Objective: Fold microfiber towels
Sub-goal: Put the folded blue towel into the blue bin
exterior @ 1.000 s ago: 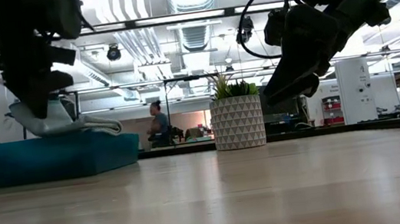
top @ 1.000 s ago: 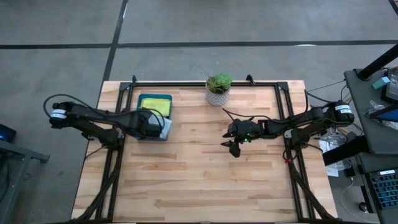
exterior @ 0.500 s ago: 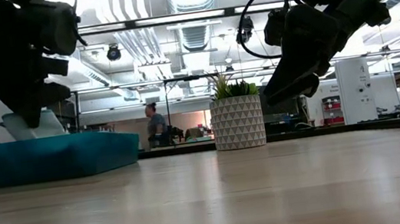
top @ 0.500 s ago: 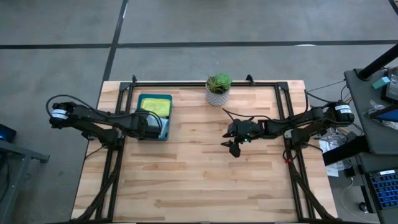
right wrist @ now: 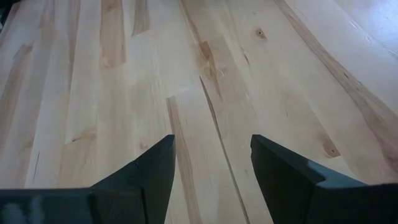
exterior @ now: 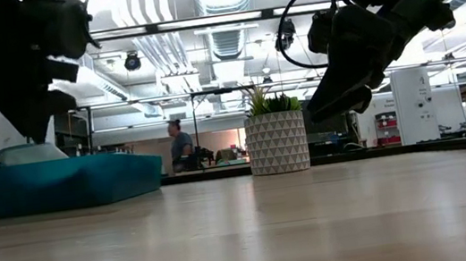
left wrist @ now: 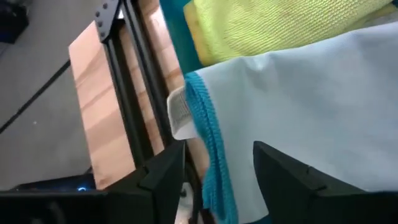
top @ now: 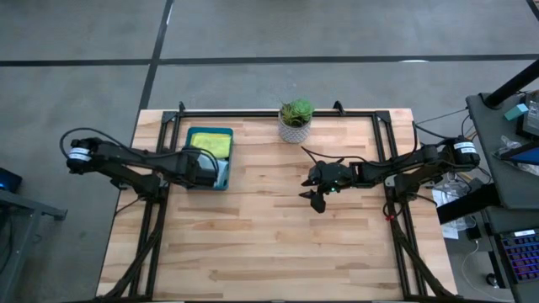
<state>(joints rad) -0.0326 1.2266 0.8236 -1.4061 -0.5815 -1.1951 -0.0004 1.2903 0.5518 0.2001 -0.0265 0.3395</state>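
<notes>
A dark teal tray [top: 192, 135] stands at the table's far left. In it a light teal towel [left wrist: 311, 106] with a white tag [left wrist: 177, 115] lies on a yellow-green towel [left wrist: 280, 25]. In the low view only a pale mound [exterior: 24, 153] shows above the tray's rim. My left gripper [left wrist: 221, 180] is open just above the tray, its fingers either side of the light teal towel's darker hem [left wrist: 208, 137]. My right gripper [top: 316, 198] hangs open over bare wood at the table's right middle. My left gripper points down on a slant at the light teal towel's hemmed edge, near the tag. The hem runs between its spread fingers. Whether a finger still touches the cloth, I cannot tell. The towel lies slack in the tray.
A small plant in a white patterned pot [top: 295, 122] stands at the far edge's middle. Black frame rails [top: 160, 210] run along the table's left and right sides. Bare wood lies between the arms and toward the near edge.
My left gripper has let go of the light teal towel over the tray. A second ago part of the towel hung over the tray's right rim. That part was then drawn in and bunched under the gripper, and the towel now lies low in the tray.
</notes>
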